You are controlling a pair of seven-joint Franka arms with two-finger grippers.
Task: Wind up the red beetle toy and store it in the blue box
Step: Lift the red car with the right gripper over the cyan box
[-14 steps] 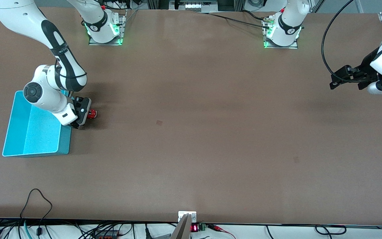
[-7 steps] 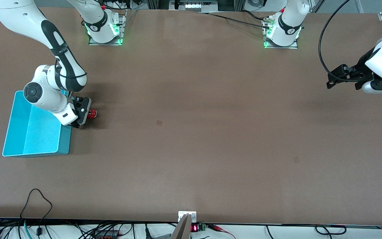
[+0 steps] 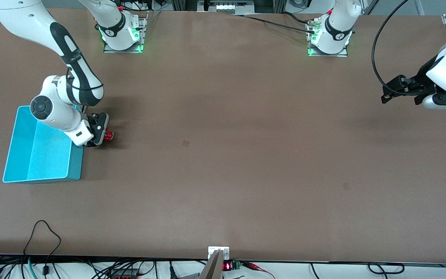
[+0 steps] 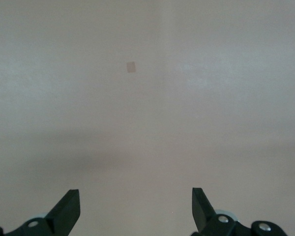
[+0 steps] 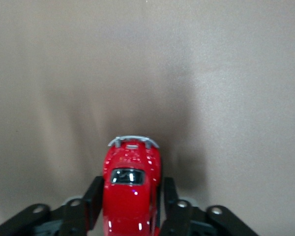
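A: Where does everything sit on the table (image 3: 246, 162)?

B: The blue box (image 3: 43, 155) stands near the edge at the right arm's end, open and with nothing in it. The red beetle toy (image 3: 108, 135) rests on the table just beside the box wall, toward the middle.

A: How will the toy likely handle?

B: Probably light, rigid and glossy, so it could slip or roll on its wheels. The flat flanks look like the sensible place to pinch.

A: And the grippers?

B: The right gripper (image 5: 130, 209) is low at the table, its fingers (image 5: 94, 196) closed in against both sides of the car. The left gripper (image 4: 136, 209) waits spread wide over the table's edge at the left arm's end, holding nothing.
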